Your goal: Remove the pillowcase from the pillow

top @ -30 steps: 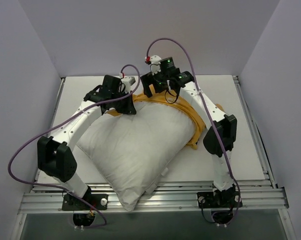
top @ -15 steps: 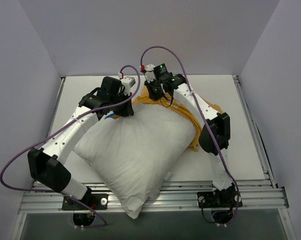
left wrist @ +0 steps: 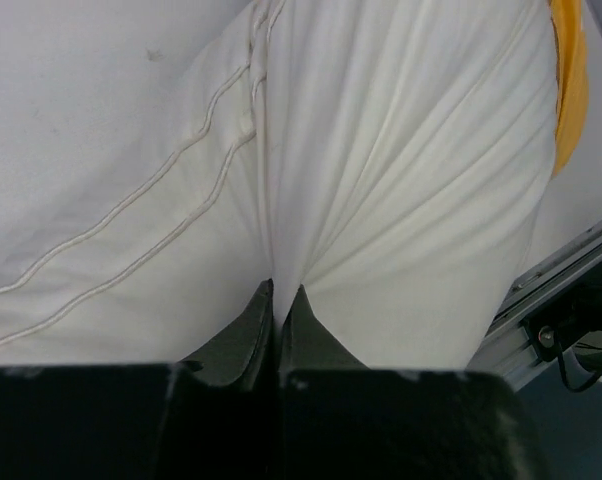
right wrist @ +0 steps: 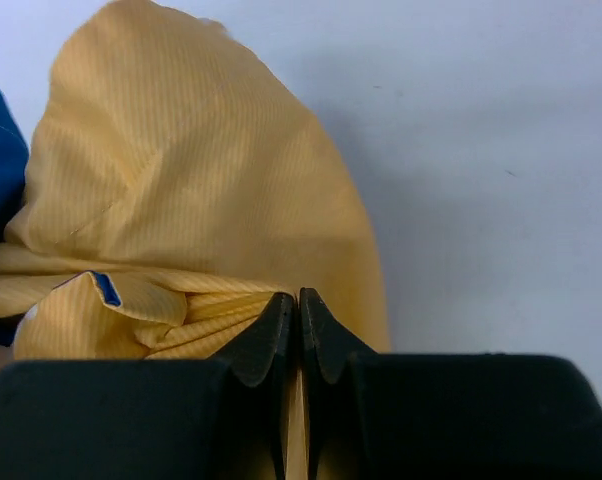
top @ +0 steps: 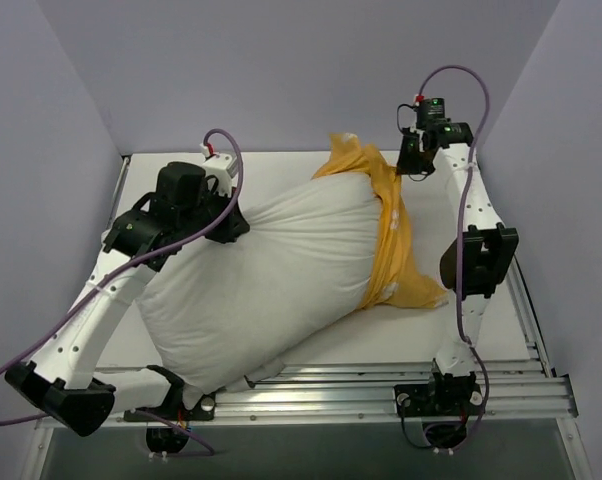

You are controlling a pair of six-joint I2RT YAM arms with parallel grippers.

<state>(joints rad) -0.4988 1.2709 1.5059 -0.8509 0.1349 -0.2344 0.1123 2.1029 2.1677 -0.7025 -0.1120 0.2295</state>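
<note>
The pillow (top: 266, 275) is white and plump and lies diagonally on the table (top: 431, 335), its near-left corner overhanging the rail. The pillowcase (top: 399, 235) shows its yellow-orange side and is bunched as a band round the pillow's far-right end. One peak of the cloth rises beyond that end, and a loose flap is spread flat beside the pillow's right flank. In the right wrist view a sliver of blue shows at the cloth's left edge. The left gripper (left wrist: 278, 296) sits at the pillow's far-left edge with its jaws together, pinching the white pillow fabric. Creases fan out from the pinch, and double seam lines run to one side of it. The left arm slopes up from the pillow's near-left corner and bends over its left side. The right gripper (right wrist: 298, 300) is just beyond the pillow's far-right end, its jaws clamped on a fold of the pillowcase. The right arm stands steeply to the right of the pillow, its elbow level with the flap.
</note>
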